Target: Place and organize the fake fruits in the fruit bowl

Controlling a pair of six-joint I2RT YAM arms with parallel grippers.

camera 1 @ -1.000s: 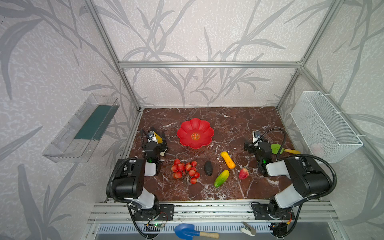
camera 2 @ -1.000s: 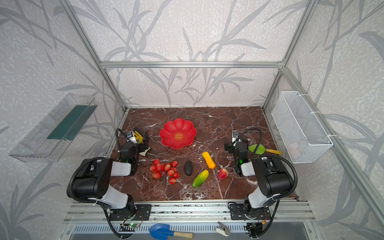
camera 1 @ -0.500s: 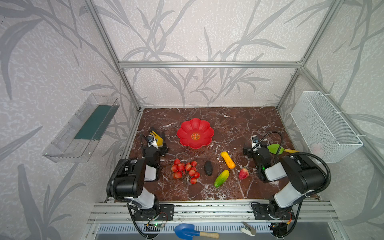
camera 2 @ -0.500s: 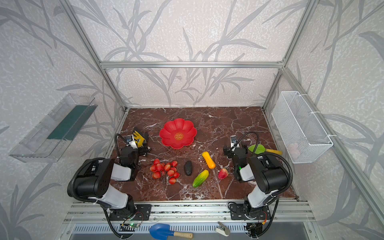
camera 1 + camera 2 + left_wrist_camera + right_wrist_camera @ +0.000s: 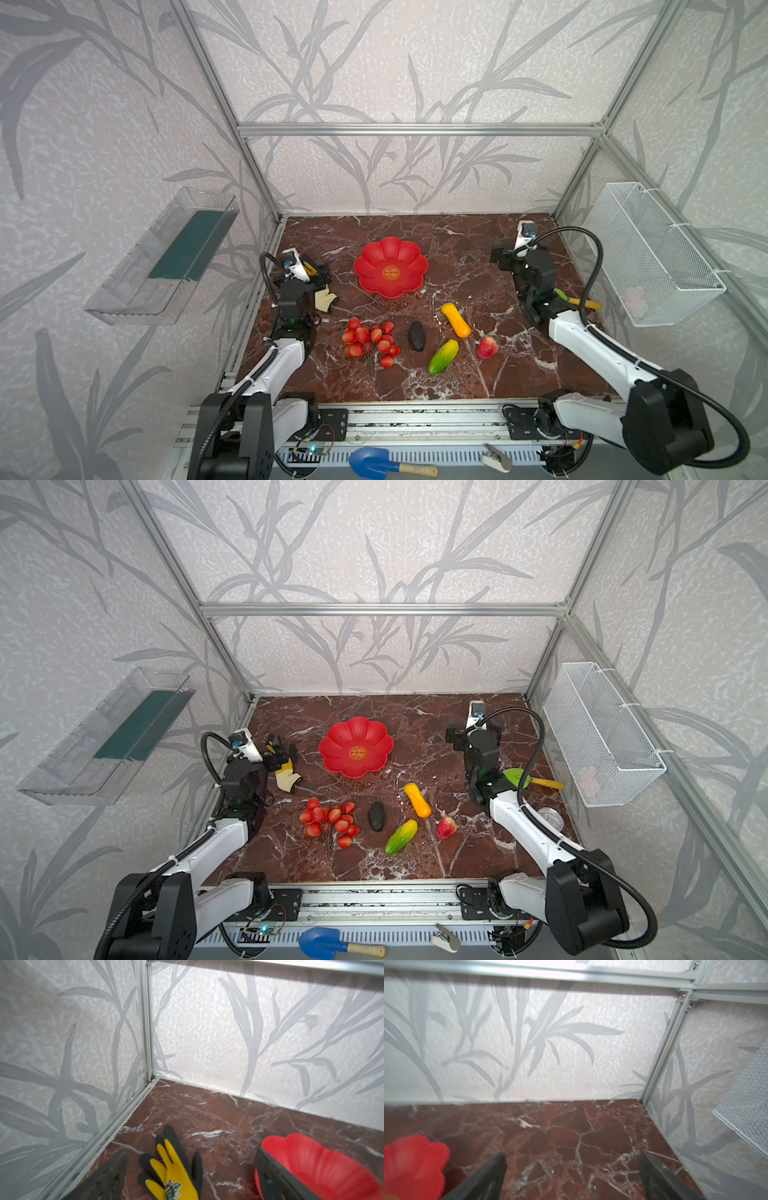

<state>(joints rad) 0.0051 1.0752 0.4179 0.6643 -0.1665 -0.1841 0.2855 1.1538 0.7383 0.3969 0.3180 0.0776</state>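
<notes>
Fruit all lies loose on the marble, nothing in the dish yet. Working across from my left: left gripper (image 5: 191, 1152) hangs spread wide and empty over the yellow-and-black glove (image 5: 172, 1176), which I leave alone. Its nearest job, I judge, is the cherry bunch (image 5: 370, 338). I would come down over the dark stems rather than the balls, since the cluster looks floppy and may snag. Mid-table toward the back wall sits the fruit bowl (image 5: 409, 257), bare, well apart from every piece. Then avocado (image 5: 416, 336), yellow-orange oblong (image 5: 456, 319), mango (image 5: 443, 356) and apple (image 5: 487, 347) in a loose row nearer the arm bases. Further over, right gripper (image 5: 573, 1155) is likewise fully parted, holding nothing, near the green trowel (image 5: 517, 777); the apple suits it first. Dish is shallow, so low releases, long pieces laid flat. Slab is dark red marble, glossy, veined white; leaf-print walls, clear shelf (image 5: 166, 257) left, wire basket (image 5: 652, 253) right.
</notes>
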